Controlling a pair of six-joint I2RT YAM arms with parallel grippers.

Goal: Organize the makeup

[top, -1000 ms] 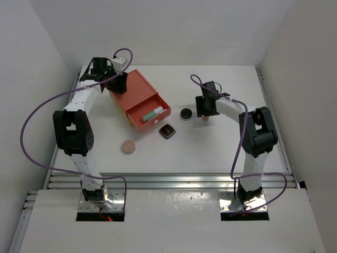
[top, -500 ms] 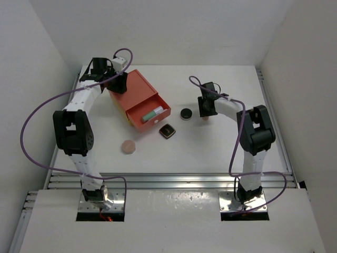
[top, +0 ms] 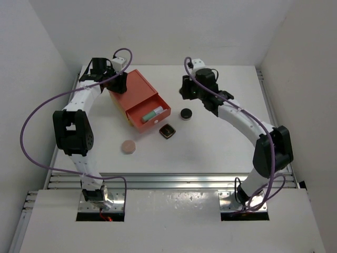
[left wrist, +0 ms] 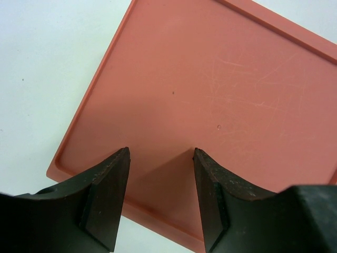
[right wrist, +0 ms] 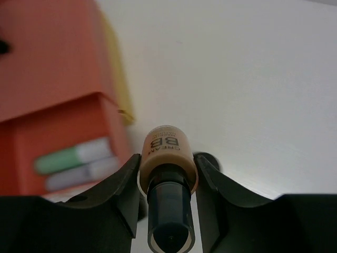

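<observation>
We are pinching the tan dark-capped bottle (right wrist: 164,147) between the two fingers of the right gripper (right wrist: 167,164). Its long axis is running along the fingers. The glossy dark cap is pointing back at the wrist camera and the tan base, printed "BB CREAM", is pointing out past the fingertips over the open table. In the top view this gripper is hanging over the white table (top: 221,147), to the right of the box and beyond the black round compact (top: 185,113).

The left gripper (left wrist: 158,155) is resting with its fingers spread and nothing between them over a corner of the box's orange-red top. That top is a smooth, matte plastic panel with a raised rim and fine scratches.

The drawer (top: 158,120) is standing pulled out toward the near right. Inside it the white cylindrical bottle (top: 154,113), with a green end, is lying flat with its length along the drawer front and the green end to the left.

On the table just beside the drawer front, the black square compact with gold mark (top: 167,130) is lying flat, turned corner-on. The pink round disc (top: 128,146) is lying nearer to us, apart from the box.
</observation>
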